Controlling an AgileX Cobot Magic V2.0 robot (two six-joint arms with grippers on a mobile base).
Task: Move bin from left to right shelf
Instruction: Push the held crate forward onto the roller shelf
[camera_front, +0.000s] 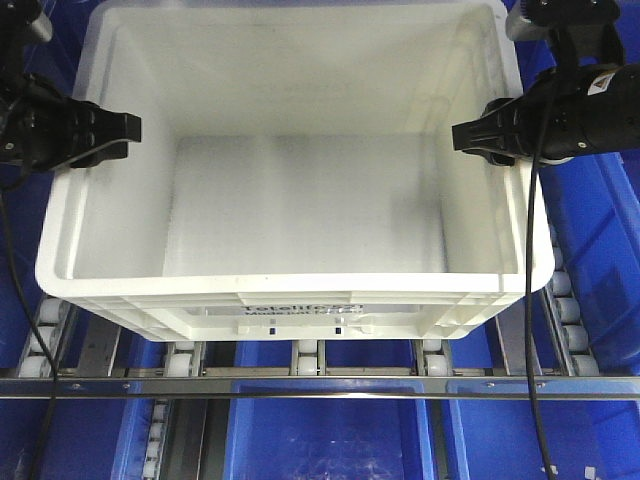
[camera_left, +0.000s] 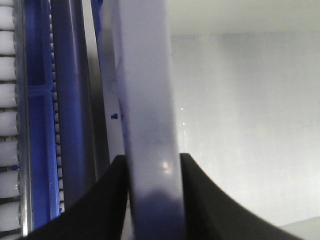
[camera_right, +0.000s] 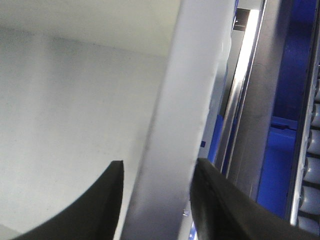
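Observation:
The white bin (camera_front: 290, 288) fills the middle of the front view, empty, with black print on its near wall, held above the roller tracks. My left gripper (camera_front: 128, 128) grips its left rim and my right gripper (camera_front: 462, 137) its right rim. In the left wrist view the black fingers of the left gripper (camera_left: 152, 170) press on both sides of the bin's rim (camera_left: 147, 100). The right wrist view shows my right gripper (camera_right: 157, 172) straddling the rim (camera_right: 185, 100), one finger inside the bin and one outside.
Roller tracks (camera_front: 305, 355) run under the bin, with a metal rail (camera_front: 320, 385) across the front. Blue bins stand at the right (camera_front: 600, 230) and on the level below (camera_front: 330, 425). Black cables hang down both sides.

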